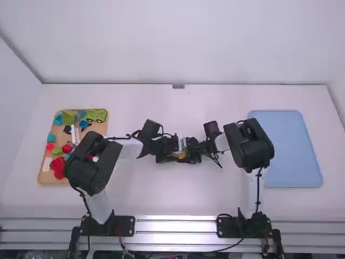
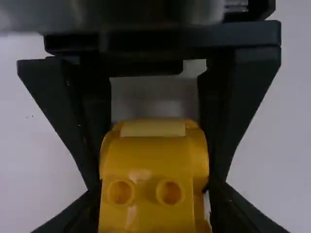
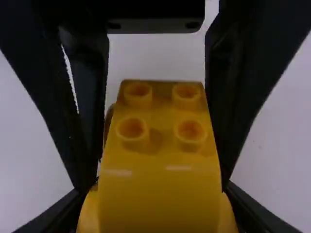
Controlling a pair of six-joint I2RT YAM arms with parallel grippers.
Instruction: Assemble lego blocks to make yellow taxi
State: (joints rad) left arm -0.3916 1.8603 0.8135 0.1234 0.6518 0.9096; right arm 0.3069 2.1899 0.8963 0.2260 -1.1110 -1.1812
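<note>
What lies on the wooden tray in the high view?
The tray holds green blocks, blue blocks, red blocks and white pieces. The left arm covers part of it, so anything there is hidden.

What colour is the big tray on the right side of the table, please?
The tray is plain light blue; it shows best in the high view.

Robotics lab, by the two table-mounted robot arms [image 1: 252,143] over a white table [image 1: 215,199].
</note>
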